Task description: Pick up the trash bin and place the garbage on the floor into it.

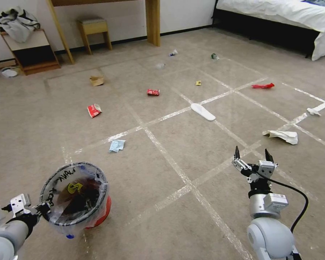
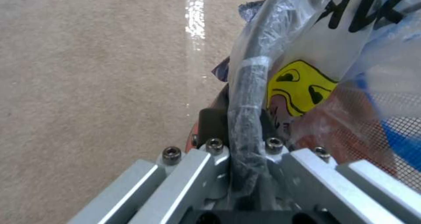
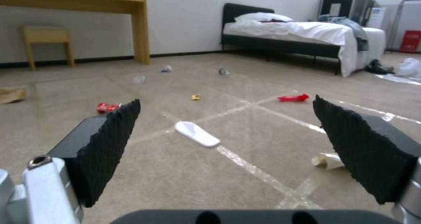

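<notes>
Carpet (image 1: 162, 173); left pincer (image 1: 43, 208) clamps trash bin (image 1: 76, 195).

- On the clear bag lining the trash bin (image 1: 76, 196) held in my left gripper (image 2: 245, 141), black hand-drawn letters run along the rim; I cannot make out a whole word.
- A yellow emblem (image 2: 300, 86) with black marks sits inside, without legible words.

We see a white slipper (image 1: 203, 111) lying flat on a tape line, sole up, well apart from everything else. By the far wall stands a small wooden stool (image 1: 93, 31) beside a wooden desk leg (image 1: 152, 22). To the left, a low cabinet (image 1: 30, 52) carries a heap of clothes (image 1: 15, 22). A bed (image 1: 278, 14) with white sheets fills the far right corner.
</notes>
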### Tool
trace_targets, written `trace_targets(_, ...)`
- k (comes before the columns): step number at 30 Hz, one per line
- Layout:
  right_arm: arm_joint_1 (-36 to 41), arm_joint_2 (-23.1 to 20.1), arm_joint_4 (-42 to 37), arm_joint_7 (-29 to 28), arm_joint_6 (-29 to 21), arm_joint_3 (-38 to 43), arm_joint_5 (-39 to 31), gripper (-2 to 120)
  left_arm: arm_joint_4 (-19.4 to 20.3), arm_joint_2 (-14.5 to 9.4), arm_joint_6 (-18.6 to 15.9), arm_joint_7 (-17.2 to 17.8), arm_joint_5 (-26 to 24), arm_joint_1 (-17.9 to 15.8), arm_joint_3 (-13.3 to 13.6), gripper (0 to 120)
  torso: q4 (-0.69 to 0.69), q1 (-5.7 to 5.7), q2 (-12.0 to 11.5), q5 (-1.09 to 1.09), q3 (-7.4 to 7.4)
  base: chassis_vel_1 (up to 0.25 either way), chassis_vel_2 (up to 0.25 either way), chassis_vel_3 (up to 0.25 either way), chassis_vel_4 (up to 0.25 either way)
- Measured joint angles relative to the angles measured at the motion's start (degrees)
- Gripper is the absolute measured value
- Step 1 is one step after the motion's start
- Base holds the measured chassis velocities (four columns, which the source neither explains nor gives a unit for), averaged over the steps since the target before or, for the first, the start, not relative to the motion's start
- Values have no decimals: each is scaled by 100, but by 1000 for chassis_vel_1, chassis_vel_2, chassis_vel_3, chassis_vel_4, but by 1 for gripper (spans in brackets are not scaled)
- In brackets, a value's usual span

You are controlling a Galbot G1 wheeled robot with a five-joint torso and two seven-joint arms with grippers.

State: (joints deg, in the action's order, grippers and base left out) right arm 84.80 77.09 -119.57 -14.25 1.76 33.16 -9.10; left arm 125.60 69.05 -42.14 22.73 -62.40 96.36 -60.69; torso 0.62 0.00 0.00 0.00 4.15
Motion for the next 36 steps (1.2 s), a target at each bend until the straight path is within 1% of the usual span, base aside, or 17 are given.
trace_targets(8, -43, 7, 62, 2, 136, -4, 12, 100, -22, 19, 0, -1, 48, -18, -9, 0, -1, 0, 0, 0, 0, 0, 0, 0, 0)
trace_targets(10, -54, 8, 81, 6, 184, -2, 19, 100, -31, 28, 0, -8, 74, -31, -9, 0, 2, 0, 0, 0, 0, 0, 0, 0, 0)
trace_targets(12, -57, 8, 89, 7, 193, 2, 30, 100, -34, 31, 0, -12, 85, -39, -9, 0, 2, 0, 0, 0, 0, 0, 0, 0, 0)
trace_targets(16, -51, 0, 90, 45, 183, 11, 47, 100, -34, 35, 0, -20, 88, -41, -9, 0, 1, 0, 0, 0, 0, 0, 0, 0, 0)
trace_targets(21, -16, -1, 58, 223, 106, 38, 77, 100, -28, 45, 0, -37, 101, -35, -25, 0, 0, 0, 0, 0, 0, 0, 0, 0, 0)
trace_targets(25, -16, 6, 58, 229, 98, 37, 91, 100, -24, 46, 0, -37, 87, -39, -31, 0, 0, 0, 0, 0, 0, -14, 7, 5, 2)
trace_targets(31, -18, 14, 61, 229, 92, 30, 97, 100, -59, 37, 0, -37, 86, -39, -38, 0, 0, 0, 0, 0, 0, -83, 63, 78, -52)
trace_targets(36, -11, 20, 61, 228, 91, 28, 104, 100, -66, 20, 0, -37, 83, -43, -42, 0, 1, 0, 0, -1, 0, -176, 167, 195, -192)
